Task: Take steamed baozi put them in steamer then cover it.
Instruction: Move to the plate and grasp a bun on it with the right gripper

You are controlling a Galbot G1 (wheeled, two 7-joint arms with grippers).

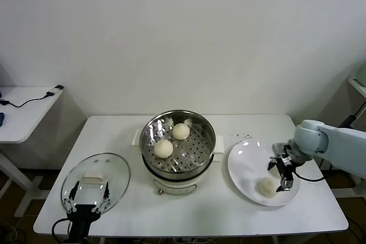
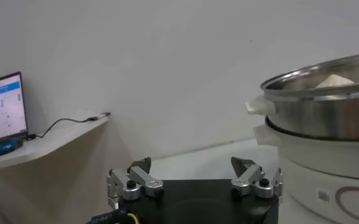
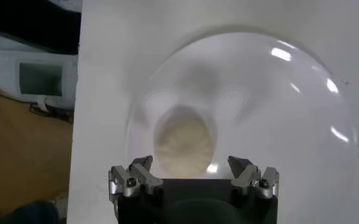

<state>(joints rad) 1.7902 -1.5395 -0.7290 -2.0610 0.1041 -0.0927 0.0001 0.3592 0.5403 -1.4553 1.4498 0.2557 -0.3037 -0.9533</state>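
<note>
Right gripper [image 1: 282, 171] over plate [image 1: 246, 170], far right of table [image 1: 320, 210]; one baozi [image 1: 267, 186] on plate just below and left of the claw, between its open fingers [image 3: 139, 173] in the wrist view [image 3: 183, 143]. Steamer [image 1: 178, 147] mid-table, left of that claw, beside the plate; two baozi in it, one [image 1: 180, 131] behind, one [image 1: 163, 148] in front. Cover [image 1: 95, 179] flat on table, left of steamer. Left gripper [image 1: 87, 205] at cover's near edge, by the front table edge, well apart from right claw; steamer [image 2: 325, 122] to its right. Side table [image 1: 23, 112] far left, behind.
</note>
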